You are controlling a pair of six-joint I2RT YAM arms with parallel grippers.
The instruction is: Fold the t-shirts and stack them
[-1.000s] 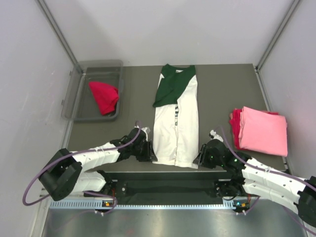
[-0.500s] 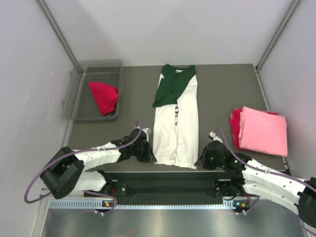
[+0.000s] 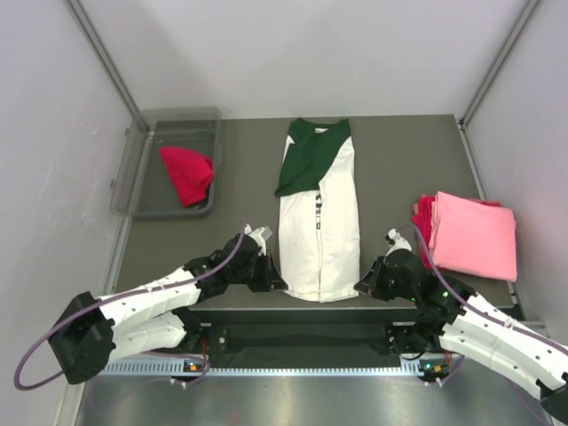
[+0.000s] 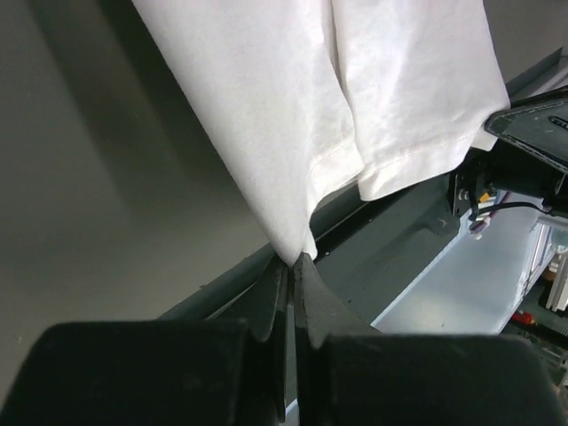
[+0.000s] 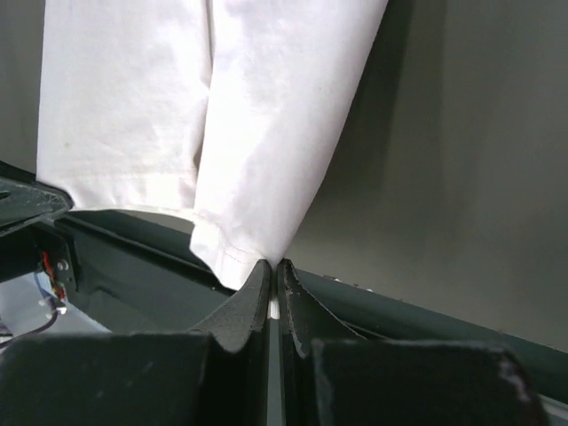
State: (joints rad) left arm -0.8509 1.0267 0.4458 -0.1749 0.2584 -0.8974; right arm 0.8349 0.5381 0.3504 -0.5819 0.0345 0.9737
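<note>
**Hem corners gripped on both sides**

White t-shirt [image 3: 319,235] with dark green shoulders, folded into a long strip, laid down the middle of the worktop [image 3: 399,169], collar at the far end, hem at the near edge. Left fingers [image 3: 273,279] clenched on the hem's near left corner, tips pressed together with the cloth caught between them in the left wrist view. Right fingers [image 3: 364,286] clenched the same way on the near right corner, a doubled layer of hem just beside the pinch. Pink t-shirt [image 3: 473,235] folded at the right side, on top of a folded red t-shirt [image 3: 421,222] showing along its left edge. Inside the clear grey bin [image 3: 130,173] at the far left, a crumpled red t-shirt [image 3: 186,173].
</note>
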